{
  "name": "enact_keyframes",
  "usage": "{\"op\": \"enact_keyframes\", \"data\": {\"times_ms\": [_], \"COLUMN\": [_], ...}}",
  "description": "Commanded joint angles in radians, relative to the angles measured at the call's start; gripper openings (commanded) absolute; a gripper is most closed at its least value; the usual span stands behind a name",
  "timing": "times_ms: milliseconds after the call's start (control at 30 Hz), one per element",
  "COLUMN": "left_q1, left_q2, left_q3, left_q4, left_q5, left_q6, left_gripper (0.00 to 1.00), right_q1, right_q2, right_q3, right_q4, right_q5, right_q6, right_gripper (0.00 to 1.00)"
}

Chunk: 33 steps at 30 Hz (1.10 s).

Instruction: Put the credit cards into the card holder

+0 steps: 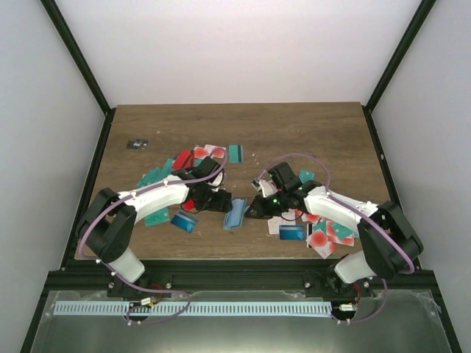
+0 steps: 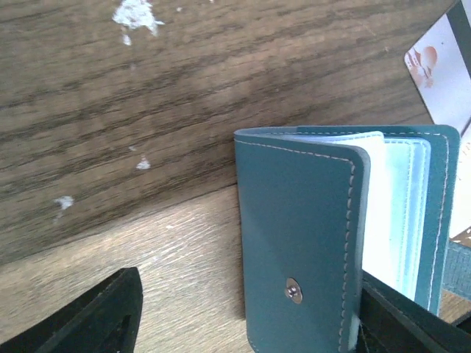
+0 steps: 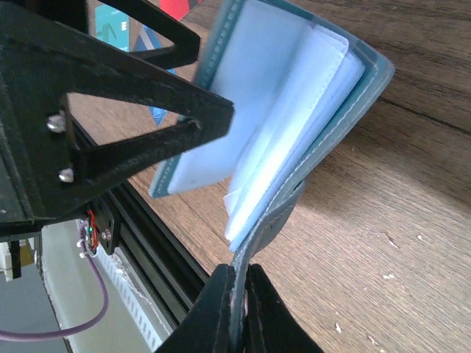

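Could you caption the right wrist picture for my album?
Right gripper pinching one cover of the open card holder, pale pockets fanned out.

White link shells (image 1: 165,195) between black joints (image 1: 109,220). Purple cables (image 1: 294,155) looped alongside. Black triangular truss fingers (image 3: 33,95), two silver screws (image 3: 55,123) in one.

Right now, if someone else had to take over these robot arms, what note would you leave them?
Right gripper: shut on the card holder cover, keeping it fanned open.
Left gripper: open, jaws straddling the holder, no card held.
Credit cards: scattered on the table in two heaps, one near each arm.
Done: holder opened; no card visible in its pockets.
Left: seemingly every card still to load.
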State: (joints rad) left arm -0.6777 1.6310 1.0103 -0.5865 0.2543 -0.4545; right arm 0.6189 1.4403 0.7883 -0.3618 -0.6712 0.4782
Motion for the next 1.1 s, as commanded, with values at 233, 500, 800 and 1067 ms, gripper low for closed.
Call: {"op": "enact_keyframes", "data": {"times_ms": [233, 500, 800, 1067], "left_q1": [0.025, 0.056, 0.058, 0.056], "left_q2": [-0.068, -0.055, 0.000, -0.008], "left_q3": [-0.044, -0.085, -0.146, -0.177], "left_q4": [-0.039, -0.034, 0.001, -0.033], "left_q5": [-0.108, -0.130, -0.129, -0.161], "left_q6": [-0.017, -0.030, -0.083, -0.141], "left_gripper": [0.58, 0.33, 0.28, 0.29], "right_q1": [-0.001, -0.021, -0.054, -0.064], "right_q2": [-0.017, 0.006, 0.116, 0.199], "right_q3": [-0.036, -0.062, -0.049, 0.013], "right_q4": [-0.026, -0.033, -0.012, -0.060], "right_q5": [0.063, 0.113, 0.175, 0.224], "right_q6": [-0.041, -0.059, -0.070, -0.114], "right_gripper": [0.01, 0.01, 0.01, 0.01]}}
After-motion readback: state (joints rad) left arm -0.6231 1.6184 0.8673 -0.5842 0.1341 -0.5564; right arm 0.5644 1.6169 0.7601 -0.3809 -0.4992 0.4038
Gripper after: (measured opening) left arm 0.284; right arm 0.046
